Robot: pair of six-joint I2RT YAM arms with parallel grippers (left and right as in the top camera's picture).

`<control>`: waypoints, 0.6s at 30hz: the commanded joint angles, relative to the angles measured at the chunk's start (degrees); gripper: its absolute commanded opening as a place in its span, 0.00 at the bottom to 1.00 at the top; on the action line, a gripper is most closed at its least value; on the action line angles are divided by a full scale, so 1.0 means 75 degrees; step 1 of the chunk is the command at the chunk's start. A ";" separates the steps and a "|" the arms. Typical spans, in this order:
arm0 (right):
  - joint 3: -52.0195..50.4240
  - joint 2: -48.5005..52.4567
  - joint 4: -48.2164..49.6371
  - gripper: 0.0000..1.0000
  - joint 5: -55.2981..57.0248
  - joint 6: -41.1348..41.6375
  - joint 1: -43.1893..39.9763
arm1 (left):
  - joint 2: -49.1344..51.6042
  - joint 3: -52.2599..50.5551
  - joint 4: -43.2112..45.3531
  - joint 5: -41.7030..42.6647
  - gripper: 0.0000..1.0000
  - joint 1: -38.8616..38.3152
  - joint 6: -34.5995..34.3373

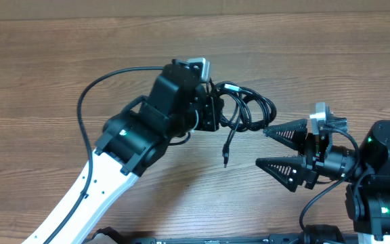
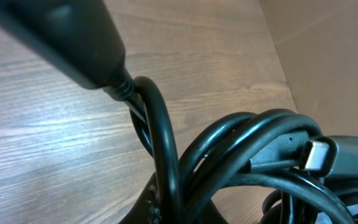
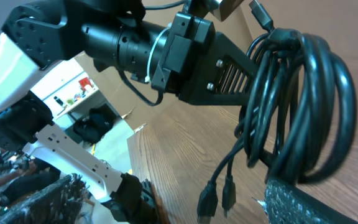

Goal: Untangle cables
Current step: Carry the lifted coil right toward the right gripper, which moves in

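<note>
The wooden worktop [image 1: 317, 61] runs out of the overhead frame on the left and right. The left arm [image 1: 134, 135] lies across it and covers most of the left gripper [image 1: 221, 108]. That gripper's tips are lost inside the loops, but the right wrist view shows its jaws clamped on the cables [image 1: 252, 108].

The right gripper [image 1: 263, 146] has its jaws wide apart. The upper tip is at the edge of the loops; whether it touches them is hard to tell.

The cables hang as a coiled black bundle from the left jaws, above the worktop. Two loose ends dangle below. In the left wrist view the bundle is cut off at the bottom edge, and one metal-tipped plug [image 2: 316, 154] shows.

A red-and-white box [image 3: 84, 83] in the background carries print too small to read.
</note>
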 commanded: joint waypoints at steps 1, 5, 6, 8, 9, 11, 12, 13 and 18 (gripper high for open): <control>0.0207 -0.0026 -0.0236 0.91 0.0513 -0.0012 -0.0012 | 0.0119 0.0067 -0.0079 -0.0044 0.04 -0.0099 -0.0119; 0.0207 -0.0029 -0.0705 0.95 0.0702 -0.0510 -0.0012 | 0.0119 0.0067 -0.0265 -0.0256 0.04 -0.0099 0.0396; 0.0207 -0.0029 -0.0731 0.96 0.0702 -0.0589 -0.0012 | 0.0117 0.0067 -0.0350 -0.0402 0.04 -0.0099 0.0449; 0.0207 -0.0029 -0.0726 0.95 0.0699 -0.0609 -0.0012 | 0.0119 0.0067 -0.0560 -0.0688 0.04 -0.0102 0.0545; 0.0207 -0.0029 -0.0723 0.95 0.0699 -0.0609 -0.0012 | 0.0119 0.0067 -0.0624 -0.0708 0.04 -0.0102 0.0644; 0.0207 -0.0029 -0.0697 0.96 0.0699 -0.0609 -0.0012 | 0.0119 0.0067 -0.0755 -0.0708 0.04 -0.0102 0.0769; 0.0207 -0.0029 -0.0694 0.96 0.0697 -0.0609 -0.0012 | 0.0119 0.0067 -0.0825 -0.0705 0.04 -0.0102 0.0766; 0.0207 -0.0029 -0.0694 0.96 0.0697 -0.0609 -0.0012 | 0.0119 0.0067 -0.0851 -0.0705 0.04 -0.0102 0.0766; 0.0207 -0.0029 -0.0697 0.96 0.0667 -0.0606 -0.0012 | 0.0119 0.0067 -0.0880 -0.0702 0.04 -0.0154 0.0758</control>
